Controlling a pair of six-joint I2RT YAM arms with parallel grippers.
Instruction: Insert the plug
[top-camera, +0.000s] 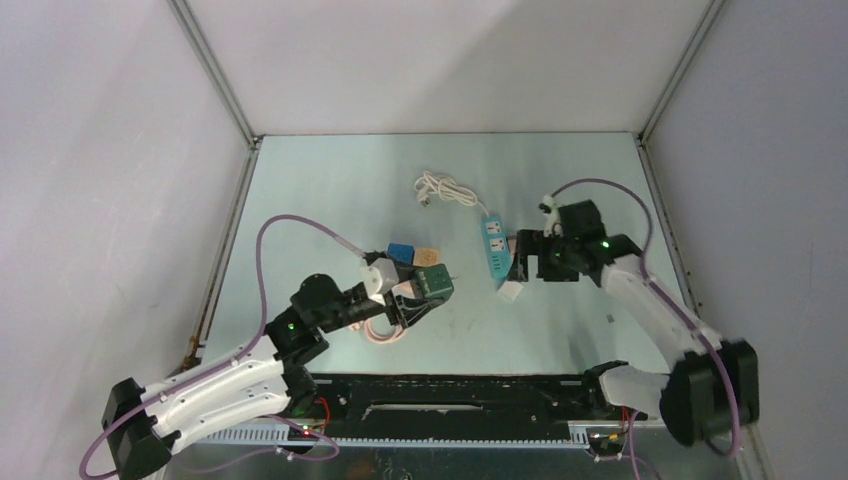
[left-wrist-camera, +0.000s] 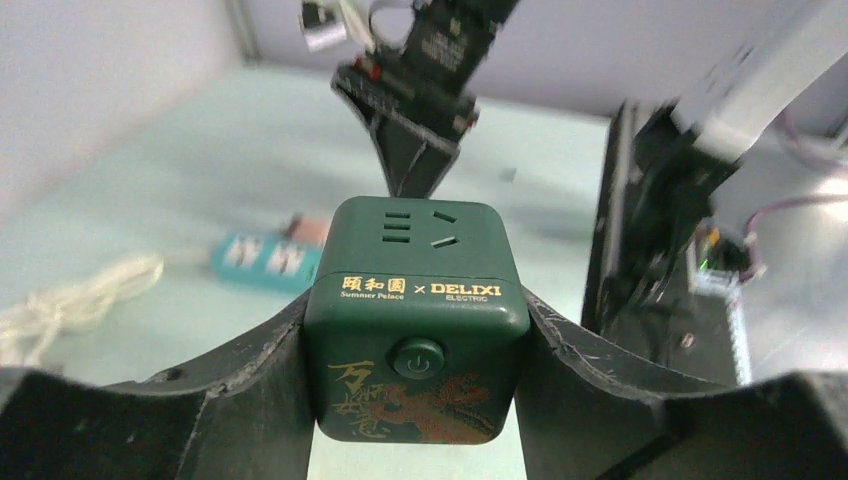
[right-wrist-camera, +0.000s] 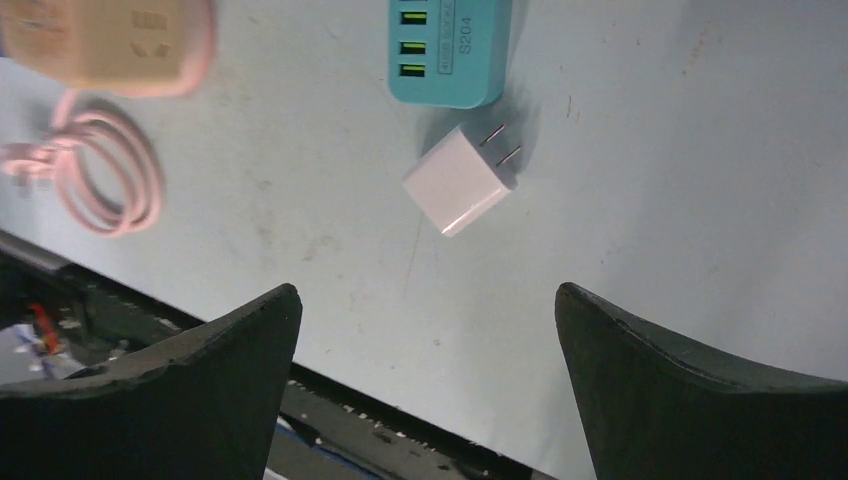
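Note:
The plug (right-wrist-camera: 462, 180) is a small white two-prong adapter lying flat on the table just off the near end of a teal power strip (right-wrist-camera: 450, 50). From above, the plug (top-camera: 510, 291) lies beside the strip (top-camera: 494, 246). My right gripper (right-wrist-camera: 428, 300) hangs open above the table, its fingers empty and the plug just ahead of them; overhead, the right gripper (top-camera: 520, 262) sits by the strip. My left gripper (left-wrist-camera: 415, 345) is shut on a dark green cube socket (left-wrist-camera: 415, 320), held off the table with its socket face up. In the top view the cube (top-camera: 436, 283) is left of the strip.
A coiled white cable (top-camera: 447, 190) lies behind the strip. Near the left gripper sit blue (top-camera: 401, 252) and tan (top-camera: 428, 257) cubes. A pink cube socket (right-wrist-camera: 110, 40) with a coiled pink cable (right-wrist-camera: 100, 170) lies left of the plug. A black rail (top-camera: 450, 395) edges the near side.

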